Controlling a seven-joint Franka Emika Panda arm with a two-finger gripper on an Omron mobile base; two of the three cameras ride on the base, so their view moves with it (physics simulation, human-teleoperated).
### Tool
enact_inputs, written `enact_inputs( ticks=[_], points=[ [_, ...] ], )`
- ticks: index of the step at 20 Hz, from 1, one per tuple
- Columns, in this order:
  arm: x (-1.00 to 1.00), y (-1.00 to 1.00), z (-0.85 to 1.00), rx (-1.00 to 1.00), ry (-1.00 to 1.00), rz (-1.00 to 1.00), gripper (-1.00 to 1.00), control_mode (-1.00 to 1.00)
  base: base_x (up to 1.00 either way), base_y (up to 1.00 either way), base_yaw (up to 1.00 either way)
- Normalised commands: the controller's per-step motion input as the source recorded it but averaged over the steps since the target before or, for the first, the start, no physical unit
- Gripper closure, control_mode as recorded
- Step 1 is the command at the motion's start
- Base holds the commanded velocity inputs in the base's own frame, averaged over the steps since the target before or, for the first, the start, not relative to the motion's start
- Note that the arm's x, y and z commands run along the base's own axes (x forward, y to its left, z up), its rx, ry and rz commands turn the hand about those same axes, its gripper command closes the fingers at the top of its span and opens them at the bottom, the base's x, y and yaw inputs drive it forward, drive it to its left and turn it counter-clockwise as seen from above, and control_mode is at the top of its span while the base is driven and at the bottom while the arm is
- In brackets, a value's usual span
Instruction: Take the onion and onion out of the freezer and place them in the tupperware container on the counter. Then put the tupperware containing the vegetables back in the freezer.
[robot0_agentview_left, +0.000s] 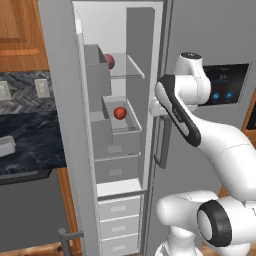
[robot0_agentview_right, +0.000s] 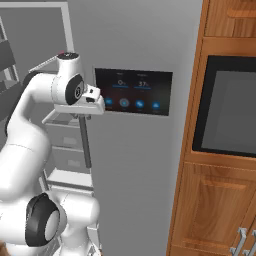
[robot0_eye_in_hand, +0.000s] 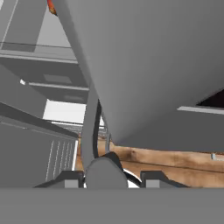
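Freezer (robot0_agentview_left: 117, 100) stood open before your arm, door swung left. Counter (robot0_agentview_left: 30, 135) lay left of freezer; tray (robot0_agentview_left: 6, 146) rested on it at view's left edge. Maroon onion (robot0_agentview_left: 109, 61) sat on upper shelf; red-orange onion (robot0_agentview_left: 120, 113) sat in bin (robot0_agentview_left: 131, 129) below. Your gripper (robot0_eye_in_hand: 109, 179) was beside fridge door handle (robot0_eye_in_hand: 91, 127), fingers spread either side, nothing gripped.

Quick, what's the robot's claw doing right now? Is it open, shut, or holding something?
Gripper: open and holding nothing; its two fingertips stand apart on either side of the grey door handle, not clamped on it.
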Motion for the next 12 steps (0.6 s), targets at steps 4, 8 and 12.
enact_inputs(
  ticks=[4, 8, 12],
  points=[
    [-0.01, 0.12, -0.01, -0.01, 0.00, 0.00, -1.00, -1.00, 0.00, 0.00, 0.00],
    [-0.11, 0.38, 0.01, -0.05, -0.02, 0.01, -1.00, -1.00, 0.00, 0.00, 0.00],
    [-0.09, 0.22, 0.27, -0.08, -0.18, 0.15, -1.00, -1.00, 0.00, 0.00, 0.00]
  ],
)
